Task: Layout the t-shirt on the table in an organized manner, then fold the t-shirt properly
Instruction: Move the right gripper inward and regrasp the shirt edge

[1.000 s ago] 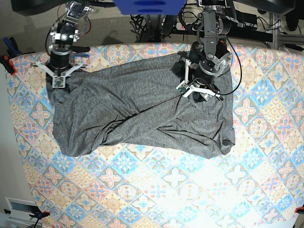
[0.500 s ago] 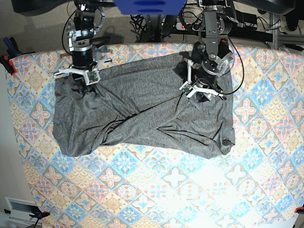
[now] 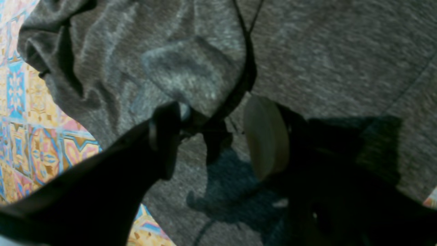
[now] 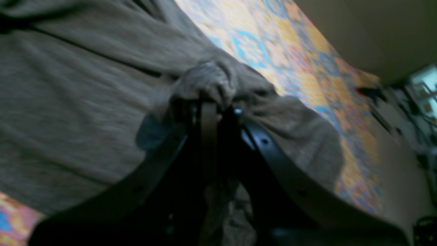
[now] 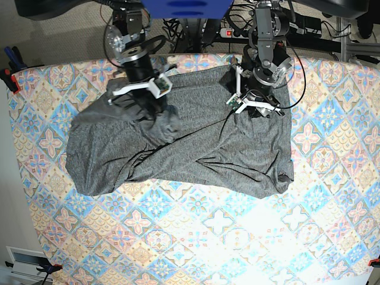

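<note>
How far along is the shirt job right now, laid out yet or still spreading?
Still spreading. The t-shirt is on the table but bunched, with diagonal folds across its middle. The right end effector is shut on a pinch of fabric; the left end effector is open above the shirt. Flattening and every fold are left.

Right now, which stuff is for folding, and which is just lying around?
For folding: the t-shirt, the table, right gripper pinching the shirt, left gripper open above it.
Just around: clamps, cables, power strip.
</note>
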Robot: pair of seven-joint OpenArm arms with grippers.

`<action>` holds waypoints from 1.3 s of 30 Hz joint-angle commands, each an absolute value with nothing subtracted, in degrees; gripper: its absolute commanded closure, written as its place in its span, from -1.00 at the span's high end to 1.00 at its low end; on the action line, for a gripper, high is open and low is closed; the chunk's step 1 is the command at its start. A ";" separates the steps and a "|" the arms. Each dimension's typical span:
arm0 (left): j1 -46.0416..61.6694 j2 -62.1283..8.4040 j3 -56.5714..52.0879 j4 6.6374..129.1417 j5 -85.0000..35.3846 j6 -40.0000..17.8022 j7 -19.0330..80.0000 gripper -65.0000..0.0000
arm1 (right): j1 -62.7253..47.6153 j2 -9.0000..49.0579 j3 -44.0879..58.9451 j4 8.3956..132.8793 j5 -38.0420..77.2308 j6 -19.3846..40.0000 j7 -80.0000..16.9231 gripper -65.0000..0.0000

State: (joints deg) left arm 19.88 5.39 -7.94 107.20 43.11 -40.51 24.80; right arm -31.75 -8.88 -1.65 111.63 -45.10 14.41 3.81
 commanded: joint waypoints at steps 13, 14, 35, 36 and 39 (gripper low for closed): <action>20.97 5.41 -7.96 108.44 42.51 -40.00 23.69 -0.01 | -31.34 -4.00 -10.59 106.42 -45.05 13.49 4.53 -0.85; 20.97 5.41 -7.96 108.44 42.51 -40.00 23.69 -0.01 | -31.34 -4.00 -10.59 106.24 -45.05 13.49 4.09 -0.74; 23.87 5.49 -7.60 112.84 41.89 -40.00 23.69 0.00 | -28.79 -6.81 1.45 111.16 -40.84 13.49 -1.27 0.48; 24.48 5.49 -7.52 113.71 41.89 -40.00 23.52 0.00 | -27.65 -7.08 4.79 111.16 -39.08 13.49 -1.27 0.48; 25.19 5.58 -7.78 114.77 41.89 -40.00 23.52 0.00 | -24.66 -7.08 12.35 111.08 -34.24 13.67 -1.36 0.48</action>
